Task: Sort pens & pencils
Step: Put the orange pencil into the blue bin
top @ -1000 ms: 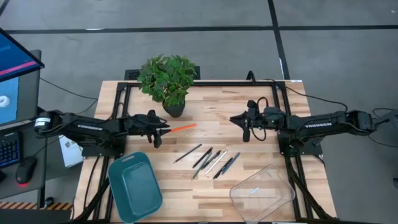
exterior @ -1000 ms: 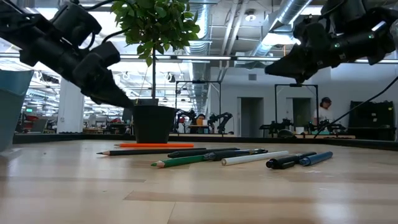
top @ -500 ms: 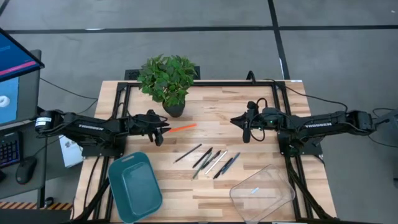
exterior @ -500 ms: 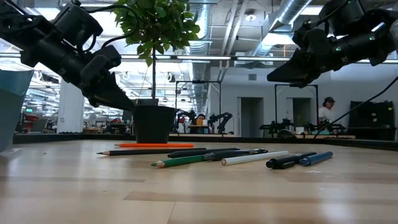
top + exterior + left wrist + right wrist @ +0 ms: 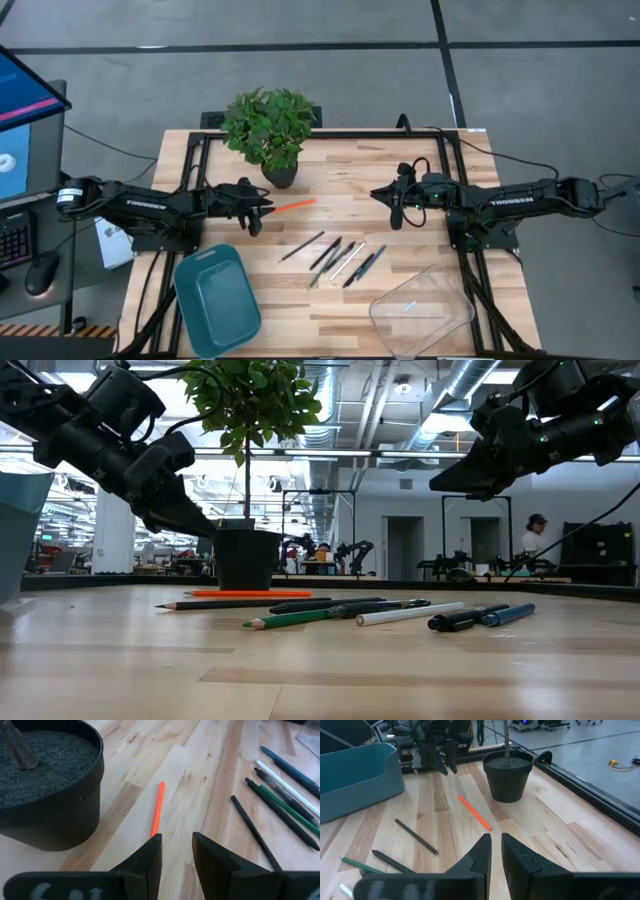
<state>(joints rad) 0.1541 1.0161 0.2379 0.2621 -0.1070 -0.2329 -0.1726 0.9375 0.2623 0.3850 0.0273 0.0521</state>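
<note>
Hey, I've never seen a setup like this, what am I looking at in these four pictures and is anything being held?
Two dark robot arms work at a wooden table. One picture looks straight down, one looks level across the tabletop, and two come from cameras on the arms' wrists.

On the table: a potted plant, an orange pencil lying apart, a cluster of pens and pencils, a teal tray and a clear container.

The left gripper hovers by the orange pencil's near end, fingers slightly apart, holding nothing. The right gripper hangs above the table with its fingers almost together, also empty.
</note>
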